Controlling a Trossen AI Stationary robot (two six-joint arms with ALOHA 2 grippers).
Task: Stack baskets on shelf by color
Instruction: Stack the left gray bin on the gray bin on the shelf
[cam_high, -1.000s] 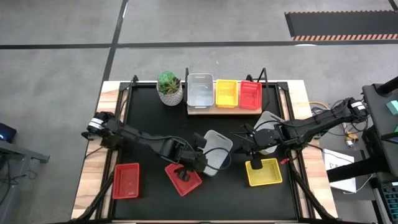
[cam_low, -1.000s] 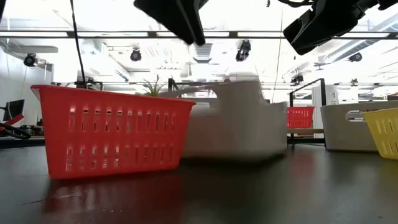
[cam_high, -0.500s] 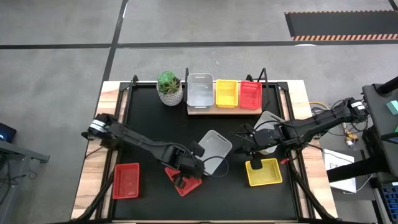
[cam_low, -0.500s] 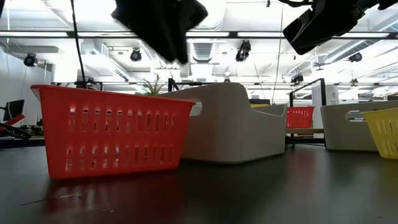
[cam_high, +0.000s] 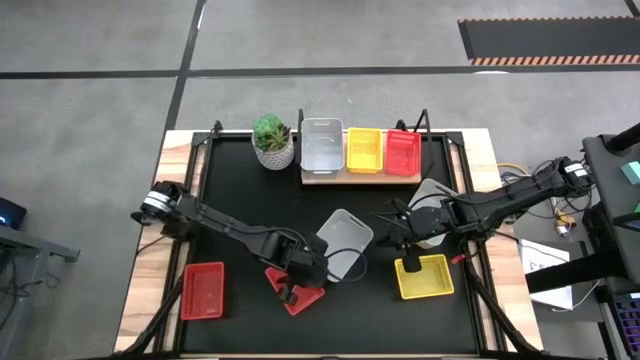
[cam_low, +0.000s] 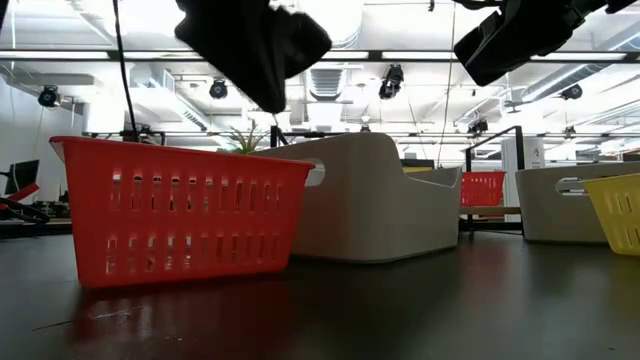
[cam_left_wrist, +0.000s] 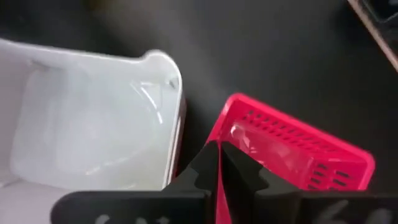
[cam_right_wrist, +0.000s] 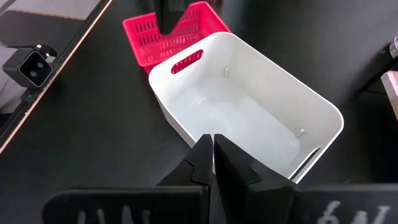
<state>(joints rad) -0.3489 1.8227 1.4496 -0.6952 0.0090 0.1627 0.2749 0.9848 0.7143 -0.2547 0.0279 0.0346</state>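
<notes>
A red basket (cam_high: 297, 291) stands on its base on the black mat near the front edge, and my left gripper (cam_high: 291, 291) is shut and empty above it. A white basket (cam_high: 342, 243) lies just behind it. My right gripper (cam_right_wrist: 213, 146) is shut and empty. It hangs high over the far corner of a yellow basket (cam_high: 427, 278) and faces the white basket (cam_right_wrist: 249, 106). The shelf (cam_high: 360, 177) at the back holds a white-grey basket (cam_high: 322, 145), a yellow basket (cam_high: 364, 150) and a red basket (cam_high: 402, 150), side by side. My left gripper has nothing between its two shut fingers. The fingers slant down toward the rim from above. The basket (cam_low: 180, 210) rests flat on the mat.
A second red basket (cam_high: 203, 291) sits at the front left. Another white basket (cam_high: 430, 192) lies under my right arm. A potted plant (cam_high: 272, 140) stands left of the shelf. Bare mat lies between the shelf and the loose baskets.
My left gripper has gone down and a little toward the table's near left over the red basket and is still above it, shut on nothing. The white basket behind it was moving a second ago and now lies still.
</notes>
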